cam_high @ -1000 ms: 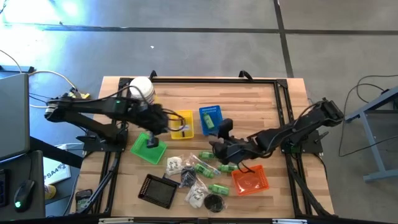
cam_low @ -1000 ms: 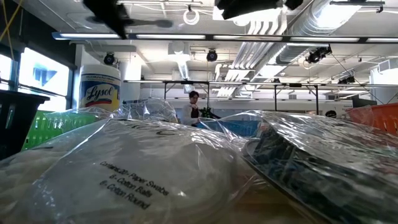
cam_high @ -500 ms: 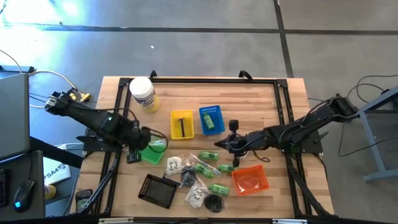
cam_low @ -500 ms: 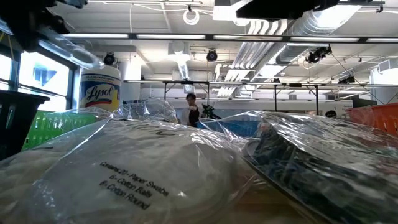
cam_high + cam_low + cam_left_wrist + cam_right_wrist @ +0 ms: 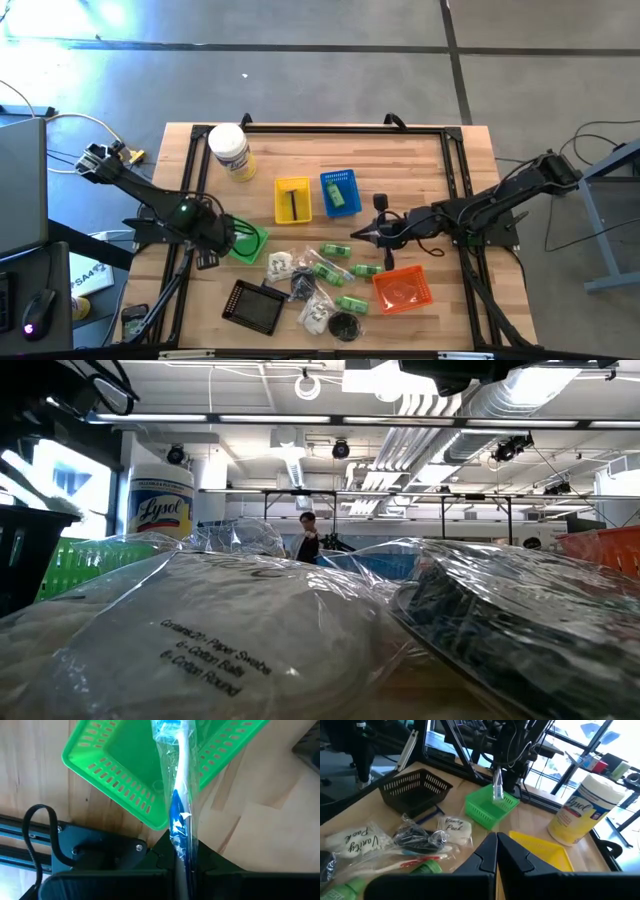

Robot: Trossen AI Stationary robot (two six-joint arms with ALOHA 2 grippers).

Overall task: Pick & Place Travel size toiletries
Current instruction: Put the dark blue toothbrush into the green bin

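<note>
Green slotted basket (image 5: 247, 243) just left of the yellow basket (image 5: 293, 200), a blue one (image 5: 339, 192) on that yellow basket's right, an orange one (image 5: 403, 289) further right and nearer; white jar (image 5: 230, 152) with a yellow label behind the yellow basket; green bottles (image 5: 333, 270) and a black tray (image 5: 256, 306) in front; clear packet (image 5: 179, 795) showing white and blue

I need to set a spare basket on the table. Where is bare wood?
Free: the far strip behind the blue basket, right of the white jar. Crowded: the near middle, with clear packets and green bottles between the black tray and orange basket.
</note>
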